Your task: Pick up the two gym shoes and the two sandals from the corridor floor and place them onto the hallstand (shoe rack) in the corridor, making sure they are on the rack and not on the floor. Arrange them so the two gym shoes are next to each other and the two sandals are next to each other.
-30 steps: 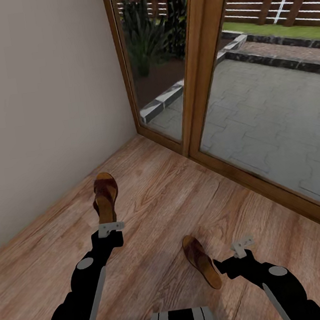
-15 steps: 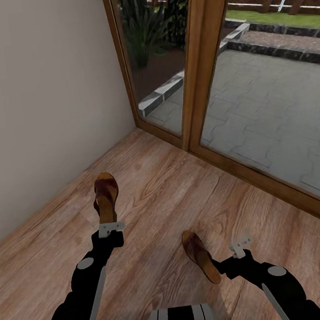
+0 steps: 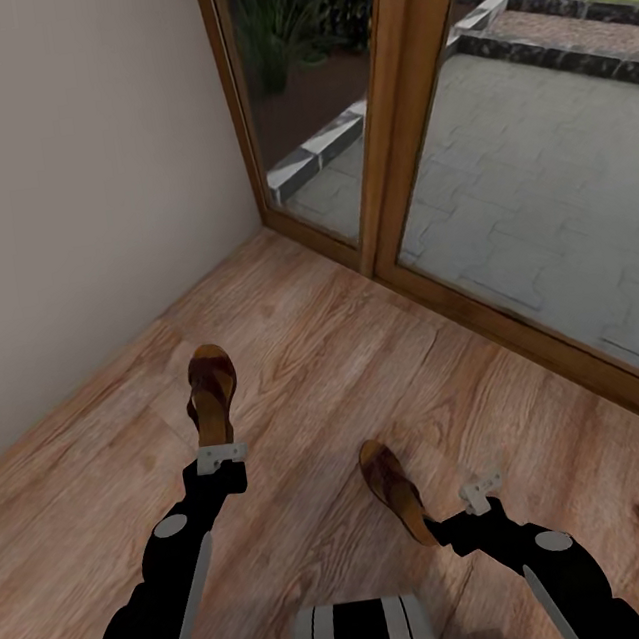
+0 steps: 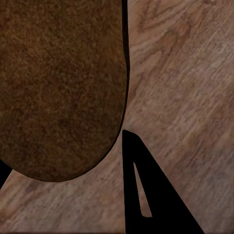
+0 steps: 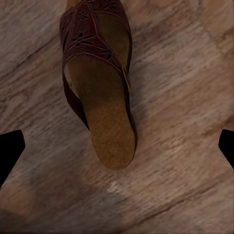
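Note:
One dark brown sandal lies on the wood-plank corridor floor (image 3: 305, 362); the other is held up in my left gripper. My left gripper (image 3: 221, 455) is shut on the heel of the left sandal (image 3: 211, 389). In the left wrist view that heel (image 4: 58, 87) sits between the black fingers (image 4: 146, 195) of the left gripper (image 4: 63, 146). The right sandal (image 3: 392, 486) lies just left of my right gripper (image 3: 480, 490). In the right wrist view the right gripper (image 5: 117, 151) is open above this sandal's tan heel (image 5: 105, 131). The gym shoes and hallstand are out of view.
A plain wall (image 3: 71, 191) runs along the left. A wood-framed glass door (image 3: 393, 148) closes the corridor ahead and to the right, with a paved yard behind it. Bare floor lies between the sandals and the door.
The head view has shifted, so the door, floor and right sandal have slid up the picture. The left sandal keeps its place at the left gripper. Both arms hold their poses.

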Tool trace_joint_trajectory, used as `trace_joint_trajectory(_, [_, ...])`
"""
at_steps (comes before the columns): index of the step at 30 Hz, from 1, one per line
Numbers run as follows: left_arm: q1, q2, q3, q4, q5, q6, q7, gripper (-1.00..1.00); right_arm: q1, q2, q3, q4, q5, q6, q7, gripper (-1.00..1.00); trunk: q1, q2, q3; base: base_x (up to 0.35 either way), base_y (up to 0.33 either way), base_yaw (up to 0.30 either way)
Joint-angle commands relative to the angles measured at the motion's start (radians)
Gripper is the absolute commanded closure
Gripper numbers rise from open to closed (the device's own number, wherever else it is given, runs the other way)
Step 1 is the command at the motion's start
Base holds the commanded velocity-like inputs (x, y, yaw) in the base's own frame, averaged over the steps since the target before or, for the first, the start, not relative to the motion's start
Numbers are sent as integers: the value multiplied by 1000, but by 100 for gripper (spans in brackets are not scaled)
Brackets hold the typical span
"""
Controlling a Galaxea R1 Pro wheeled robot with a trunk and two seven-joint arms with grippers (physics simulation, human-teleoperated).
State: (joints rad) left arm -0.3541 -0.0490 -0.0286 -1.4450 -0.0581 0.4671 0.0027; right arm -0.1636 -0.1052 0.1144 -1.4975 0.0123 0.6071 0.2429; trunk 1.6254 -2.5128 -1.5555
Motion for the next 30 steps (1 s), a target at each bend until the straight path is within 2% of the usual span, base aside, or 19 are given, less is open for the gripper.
trace_joint_trajectory(1, [0, 0, -1, -2, -6, 5, 0, 100, -1, -1, 1, -1, 2, 5, 3, -100, 0, -1, -6, 0, 0, -78])
trace_joint_trajectory(9, [0, 0, -1, -2, -6, 5, 0, 100, -1, 1, 0, 2, 2, 4, -3, -100, 4, -2, -48, 0, 0, -67])
trace_joint_trajectory(14, [0, 0, -1, -2, -6, 5, 0, 100, -1, 0, 2, 5, 3, -45, -4, -100, 4, -2, -49, 0, 0, -11])
trace_joint_trajectory(18, [0, 0, -2, -3, -6, 5, 0, 100, -8, -2, 2, 41, 3, -159, 1, -100, 4, -2, -49, 0, 0, -2])
trace_joint_trajectory(25, [0, 0, -2, -3, -6, 5, 0, 100, -11, -3, 2, 61, 3, -184, 5, -100, 4, -2, -49, 0, 0, 0])
trace_joint_trajectory(30, [0, 0, -2, -3, -6, 5, 0, 100, -27, -2, 2, 110, 3, -189, 5, -100, 4, -2, -49, 0, 0, 0])
